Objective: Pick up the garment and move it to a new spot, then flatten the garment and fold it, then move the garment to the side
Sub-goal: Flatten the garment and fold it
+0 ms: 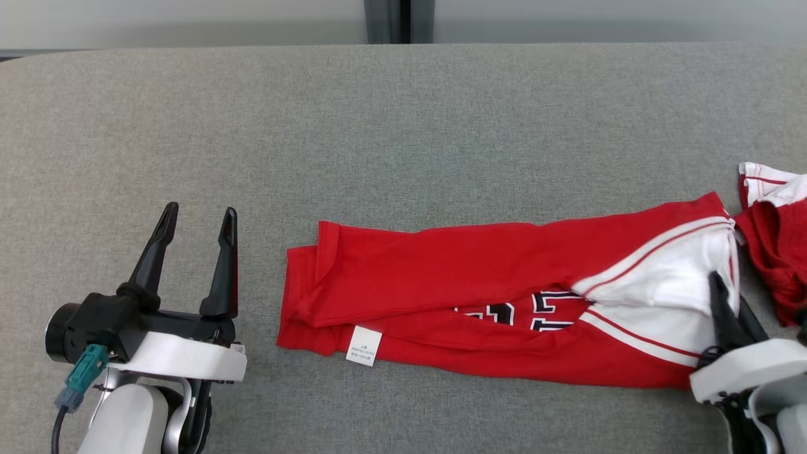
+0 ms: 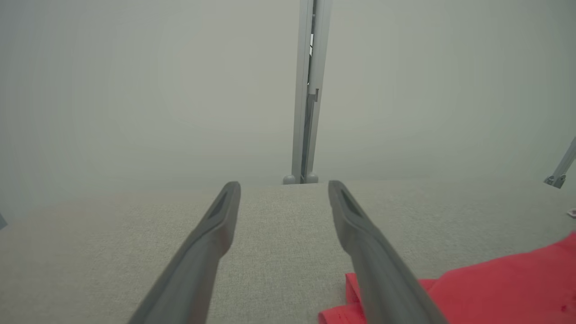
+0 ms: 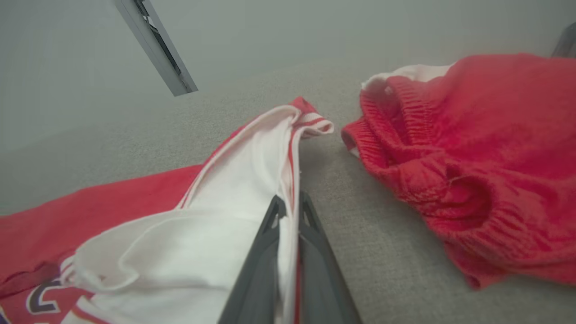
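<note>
First, from the head view, we see the garment [image 1: 473, 277] lying as a long, lengthwise-folded band on the grey bench [image 1: 378, 126]. Its hem and white care label [image 1: 364, 345] are toward our left and its white sleeve with striped trim toward our right. Our left end effector [image 1: 200, 209] sits just beside the hem end, clear of the cloth, fingers spread and holding nothing; we judge it is waiting there to take that end. Our right end effector [image 1: 725, 296] is at the sleeve end, fingers pressed together on the white fabric. The red shorts [image 1: 775, 252] lie just beyond it, at the right edge of the view. In the left wrist view, the left end effector [image 2: 283, 185] points across bare bench [image 2: 279, 252], jaws wide, with the garment's [image 2: 495, 288] red hem at the lower right, partly behind one finger. In the right wrist view, the right end effector [image 3: 291, 200] pinches the sleeve's trimmed edge of the garment [image 3: 234, 189], cloth sandwiched between the fingers. A strip of bench [image 3: 369, 216] separates it from the shorts [image 3: 472, 135]. Gripping at that edge, we judge, lets us lift or drag the band without snagging the shorts.
</note>
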Motion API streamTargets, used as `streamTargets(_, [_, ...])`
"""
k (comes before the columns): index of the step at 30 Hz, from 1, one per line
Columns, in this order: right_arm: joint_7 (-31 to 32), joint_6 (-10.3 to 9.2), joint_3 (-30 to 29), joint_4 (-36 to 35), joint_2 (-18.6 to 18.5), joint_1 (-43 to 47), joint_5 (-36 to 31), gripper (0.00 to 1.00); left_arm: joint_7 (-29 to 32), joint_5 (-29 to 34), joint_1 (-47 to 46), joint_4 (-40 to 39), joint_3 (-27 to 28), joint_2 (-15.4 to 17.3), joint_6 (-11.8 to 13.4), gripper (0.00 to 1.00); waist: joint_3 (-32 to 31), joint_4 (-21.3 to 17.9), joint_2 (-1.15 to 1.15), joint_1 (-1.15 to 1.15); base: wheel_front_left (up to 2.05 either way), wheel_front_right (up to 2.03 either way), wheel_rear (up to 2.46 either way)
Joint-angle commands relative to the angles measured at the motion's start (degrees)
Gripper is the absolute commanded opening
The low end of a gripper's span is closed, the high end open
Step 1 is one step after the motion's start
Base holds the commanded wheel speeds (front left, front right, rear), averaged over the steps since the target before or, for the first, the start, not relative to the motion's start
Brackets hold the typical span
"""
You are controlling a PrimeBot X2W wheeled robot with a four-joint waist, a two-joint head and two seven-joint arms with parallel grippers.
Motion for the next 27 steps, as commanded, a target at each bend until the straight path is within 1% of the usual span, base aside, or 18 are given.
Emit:
streamTargets(1, [0.9, 0.01, 0.9, -2.3, 0.6, 0.4, 0.8, 0.00, -0.2, 0.8, -0.3, -0.2, 0.4, 0.1, -0.2, 1.00, -0.3, -0.1, 0.00, 0.00, 0.00, 0.00, 0.00])
streamTargets(3, [2.5, 0.01, 2.4, -6.5, 1.4, 0.6, 0.8, 0.00, -0.2, 0.8, -0.1, -0.2, 0.4, 0.1, -0.3, 1.00, -0.7, -0.2, 0.00, 0.00, 0.00, 0.00, 0.00])
streamTargets(9, [7.6, 0.01, 10.8, -21.4, 4.5, 0.6, 0.9, 0.00, -0.2, 0.7, 0.1, 0.0, 0.1, -0.2, -1.0, 1.00, -1.6, 0.1, 0.00, 0.00, 0.00, 0.00, 0.00])
streamTargets(11, [8.7, 0.02, 14.2, -24.9, 5.5, -0.1, 1.5, 0.00, -0.2, 0.7, -0.1, 0.1, -0.1, -0.4, -1.3, 1.00, -1.7, 0.4, 0.00, 0.00, 0.00, 0.00, 0.00])
streamTargets(13, [9.9, 0.02, 17.8, -26.7, 6.3, -1.1, 2.3, 0.00, -0.2, 0.7, -0.3, 0.3, -0.5, -0.6, -1.3, 1.00, -1.8, 1.0, 0.00, 0.00, 0.00, 0.00, 0.00])
streamTargets(15, [10.3, 0.02, 21.6, -27.1, 7.0, -2.5, 3.0, 0.00, -0.2, 0.8, -0.6, 0.4, -0.7, -0.9, -1.7, 1.00, -1.8, 1.7, 0.00, 0.00, 0.00, 0.00, 0.00])
streamTargets(16, [10.3, 0.02, 21.6, -27.1, 7.0, -2.5, 3.0, 0.00, -0.2, 0.8, -0.6, 0.4, -0.7, -0.9, -1.7, 1.00, -1.8, 1.7, 0.00, 0.00, 0.00, 0.00, 0.00])
streamTargets(19, [10.3, 0.02, 27.3, -25.3, 7.8, -5.1, 4.2, 0.00, -0.2, 0.6, -0.7, 0.9, -0.9, -1.2, -1.8, 1.00, -1.7, 2.8, 0.00, 0.00, 0.00, 0.00, 0.00])
streamTargets(23, [8.2, 0.02, 33.2, -19.5, 8.2, -9.0, 6.5, 0.00, -0.2, 0.6, -1.3, 1.3, -1.2, -1.7, -2.3, 1.00, -1.3, 4.4, 0.00, 0.00, 0.00, 0.00, 0.00])
streamTargets(27, [4.5, 0.02, 39.5, -12.7, 8.2, -13.5, 10.9, 0.00, -0.2, 1.0, -1.7, 2.0, -1.7, -2.1, -2.8, 1.00, -0.6, 5.7, 0.00, 0.00, 0.00, 0.00, 0.00])
